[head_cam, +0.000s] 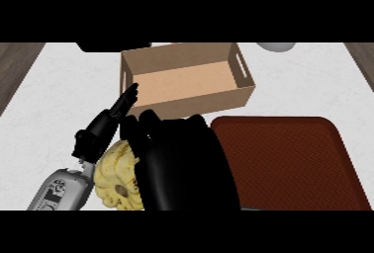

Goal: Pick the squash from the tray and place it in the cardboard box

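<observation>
- Nearest, the yellow squash (116,178) sits low at the view's left of centre, off the tray and over the white counter (306,79), held by the right hand alone
- The right hand (179,163) is a large black mass just to the squash's right, fingers pointing up the view and wrapped against the squash's side; it hides much of it, and whether the squash is lifted or resting on the counter I cannot tell
- The left hand (102,131) comes in from the lower left on its grey forearm, fingers fairly straight and pointing past the squash, tips reaching toward the box
- To the right, the dark red tray (292,163) lies flat with nothing showing on its visible surface
- Further off, the cardboard box (241,94) stands open, its near wall just beyond the fingertips and its floor bare
- Judged from this, the pick is done and the carry is under way; the squash is not yet in the box
- Next move calls for raising the squash above the near wall, carrying it forward over the opening, then opening the right hand so it drops inside without catching the rim
</observation>
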`<action>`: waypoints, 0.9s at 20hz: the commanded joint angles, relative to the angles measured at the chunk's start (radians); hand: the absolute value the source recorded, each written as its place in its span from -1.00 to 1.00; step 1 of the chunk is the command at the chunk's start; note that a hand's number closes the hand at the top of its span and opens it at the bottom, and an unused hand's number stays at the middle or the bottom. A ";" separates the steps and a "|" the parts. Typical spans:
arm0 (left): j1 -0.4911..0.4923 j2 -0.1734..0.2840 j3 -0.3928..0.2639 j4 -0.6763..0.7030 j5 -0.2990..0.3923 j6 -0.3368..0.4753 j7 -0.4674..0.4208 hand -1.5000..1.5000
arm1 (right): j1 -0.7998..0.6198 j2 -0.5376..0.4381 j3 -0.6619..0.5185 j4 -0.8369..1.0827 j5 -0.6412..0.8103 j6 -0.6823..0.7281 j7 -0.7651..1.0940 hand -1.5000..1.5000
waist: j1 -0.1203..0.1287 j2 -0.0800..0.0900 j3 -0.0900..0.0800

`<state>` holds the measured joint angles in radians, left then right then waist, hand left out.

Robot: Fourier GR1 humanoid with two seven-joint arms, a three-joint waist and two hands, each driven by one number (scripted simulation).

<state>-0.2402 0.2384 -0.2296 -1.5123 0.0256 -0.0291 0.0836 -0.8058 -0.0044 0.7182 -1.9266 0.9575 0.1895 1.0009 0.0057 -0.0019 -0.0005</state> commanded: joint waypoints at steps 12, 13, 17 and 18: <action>0.011 -0.049 0.009 0.022 -0.060 -0.012 -0.028 0.00 | -0.303 0.004 -0.309 0.499 -0.131 -0.185 -0.152 1.00 | 0.010 0.005 0.000; 0.015 -0.044 0.034 0.028 -0.041 -0.023 -0.031 0.00 | -0.268 0.004 -0.313 0.529 -0.101 -0.214 -0.208 1.00 | 0.007 0.005 0.000; 0.021 -0.072 -0.002 -0.022 -0.079 -0.008 0.007 0.00 | -0.266 0.004 -0.340 0.614 -0.044 -0.225 -0.266 1.00 | 0.003 0.003 0.000; 0.045 -0.037 0.043 -0.005 -0.034 -0.048 -0.034 0.00 | -0.336 0.004 -0.363 0.721 -0.064 -0.240 -0.280 1.00 | 0.013 0.005 0.000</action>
<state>-0.2139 0.1952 -0.2072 -1.5215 -0.0229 -0.0565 0.0577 -1.0846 -0.0003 0.3903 -1.3553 0.8750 -0.0056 0.7735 0.0137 0.0011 0.0001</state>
